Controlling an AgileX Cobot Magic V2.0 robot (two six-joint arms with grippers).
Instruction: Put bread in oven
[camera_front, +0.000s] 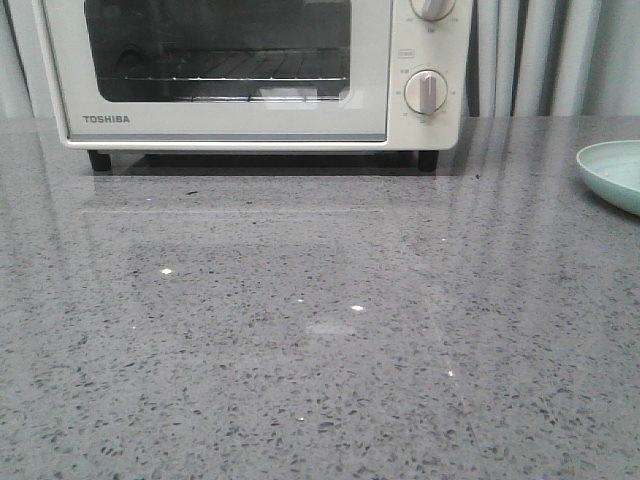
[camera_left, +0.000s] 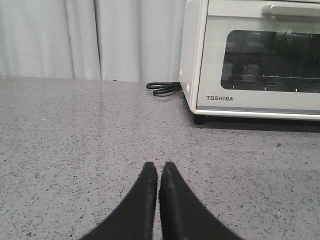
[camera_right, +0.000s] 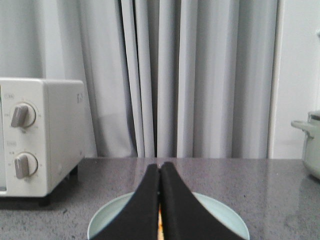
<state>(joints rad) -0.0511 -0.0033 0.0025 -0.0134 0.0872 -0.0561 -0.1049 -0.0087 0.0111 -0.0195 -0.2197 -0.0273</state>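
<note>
The cream-white TOSHIBA oven (camera_front: 230, 125) stands at the back of the grey counter with its glass door closed. It also shows in the left wrist view (camera_left: 215, 60) and the right wrist view (camera_right: 55, 135). The bread (camera_right: 160, 227) shows only as a thin orange sliver between my right fingers, on a pale green plate (camera_right: 110, 217). My right gripper (camera_right: 160, 165) is shut and hangs over that plate. My left gripper (camera_left: 159, 165) is shut and empty over bare counter, left of the oven's front. Neither gripper shows in the front view.
The plate (camera_front: 612, 172) sits at the front view's right edge. A black power cable (camera_left: 162, 88) lies coiled by the oven's left side. A pale pot (camera_right: 312, 145) stands further right. Grey curtains hang behind the counter.
</note>
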